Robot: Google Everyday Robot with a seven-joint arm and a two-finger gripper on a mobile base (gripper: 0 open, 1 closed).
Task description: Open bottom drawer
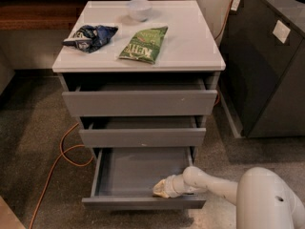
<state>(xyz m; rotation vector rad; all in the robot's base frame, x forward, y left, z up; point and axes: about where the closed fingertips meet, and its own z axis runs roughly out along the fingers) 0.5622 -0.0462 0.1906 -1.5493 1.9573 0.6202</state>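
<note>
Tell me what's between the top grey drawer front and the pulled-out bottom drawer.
The middle grey drawer front, slightly open, shows there in the camera view. The pale claw rests inside the grey bottom drawer, by its front wall.

Bottom drawer [133, 173] is out and its left and middle are bare, so there's plenty of room to drop in from above there. The gripper [163, 188] sits in the front right corner with the arm [209, 185] coming in over the right side, so that corner's blocked. Middle drawer [143, 137] overhangs the back. An orange cable [61, 149] loops on the floor left, and a dark cabinet [267, 70] crowds the right.
</note>
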